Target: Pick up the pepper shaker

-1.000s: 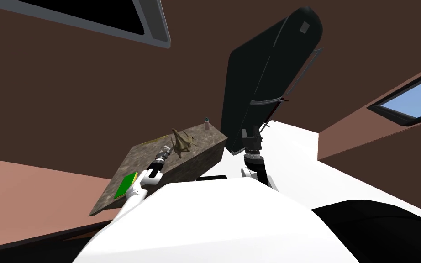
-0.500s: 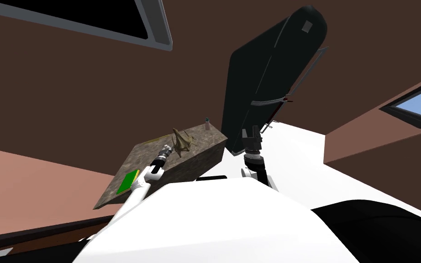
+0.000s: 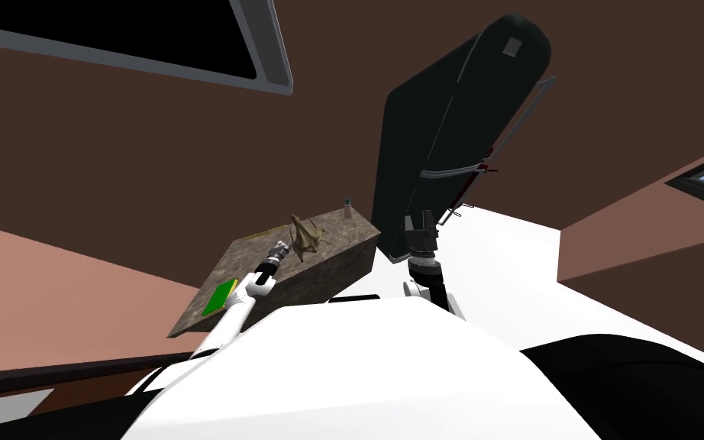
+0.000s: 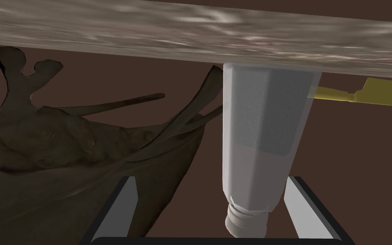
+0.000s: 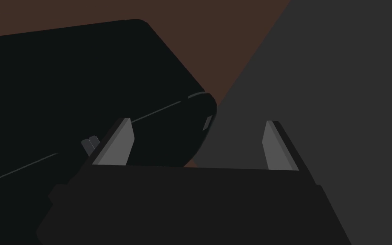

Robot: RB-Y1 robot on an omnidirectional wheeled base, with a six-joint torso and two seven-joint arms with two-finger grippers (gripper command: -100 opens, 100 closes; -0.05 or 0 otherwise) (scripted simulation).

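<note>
- The left gripper [image 3: 280, 250] reaches over a mottled grey-brown worktop [image 3: 320, 263], just left of the head view's centre.
- Its fingers [image 4: 127, 202] stand wide apart and grip nothing.
- The pepper shaker [image 4: 262, 136] sits in the gap between them, much nearer one finger than the other. Whether that finger touches it I cannot tell.
- The pepper shaker is light grey and faceted. Its broad end meets the worktop and its ribbed neck points toward the gripper's body.
- A brown branching piece [image 4: 63, 140] stands just beside the pepper shaker, its thin stems reaching up to the shaker's side.
- On the shaker's other side, farther off, a yellow strip [image 4: 361, 92] lies along the worktop.
- In the head view a green flat item [image 3: 219, 296] lies at the worktop's lower left end, and a small bottle [image 3: 348, 208] stands at its upper right corner.
- The right gripper [image 3: 418, 224], right of centre, is raised against the foot of a tall black object [image 3: 457, 114]. Its fingers are spread wide and empty.
</note>
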